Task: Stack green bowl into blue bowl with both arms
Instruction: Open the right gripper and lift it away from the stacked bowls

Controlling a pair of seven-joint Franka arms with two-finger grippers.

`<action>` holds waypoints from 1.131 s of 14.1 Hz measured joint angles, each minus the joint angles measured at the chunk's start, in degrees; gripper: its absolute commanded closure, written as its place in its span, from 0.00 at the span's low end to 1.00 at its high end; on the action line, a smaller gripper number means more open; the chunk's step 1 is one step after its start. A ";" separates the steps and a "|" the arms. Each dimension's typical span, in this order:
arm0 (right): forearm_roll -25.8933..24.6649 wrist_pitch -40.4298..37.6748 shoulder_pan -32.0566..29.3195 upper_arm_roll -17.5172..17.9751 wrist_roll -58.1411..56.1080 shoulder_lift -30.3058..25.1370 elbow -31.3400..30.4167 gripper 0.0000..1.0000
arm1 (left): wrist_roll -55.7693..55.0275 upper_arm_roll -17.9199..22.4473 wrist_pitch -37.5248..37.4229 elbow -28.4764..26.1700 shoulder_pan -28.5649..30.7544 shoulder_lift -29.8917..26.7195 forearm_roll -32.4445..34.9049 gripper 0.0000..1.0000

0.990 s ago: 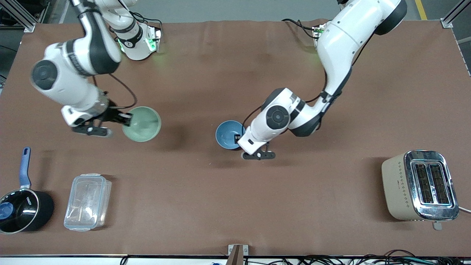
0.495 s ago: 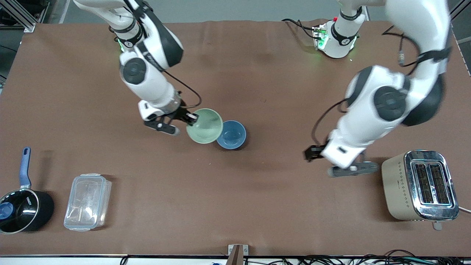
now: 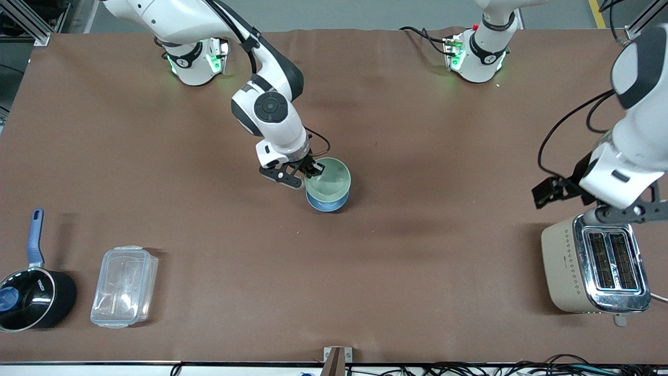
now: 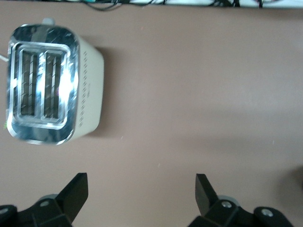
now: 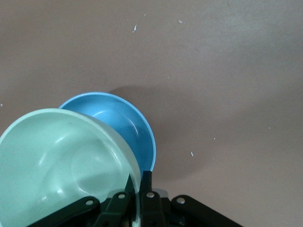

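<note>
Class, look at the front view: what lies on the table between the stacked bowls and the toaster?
Nothing: in the front view only bare brown table runs from the green bowl over the blue bowl to the toaster.

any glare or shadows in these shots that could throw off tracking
Front view: green lights glow at both arm bases; the toaster has a bright chrome top; soft shadows lie beside the pan and container. Left wrist view: strong glare washes the toaster's chrome. Right wrist view: highlights on the green bowl, which shades the blue bowl, itself casting a dark shadow.
</note>
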 measured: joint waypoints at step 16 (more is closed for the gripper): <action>-3.72 1.69 1.22 -0.59 3.06 3.54 0.27 0.17 | 10.90 15.85 -11.30 -10.78 -8.94 -16.92 -8.55 0.00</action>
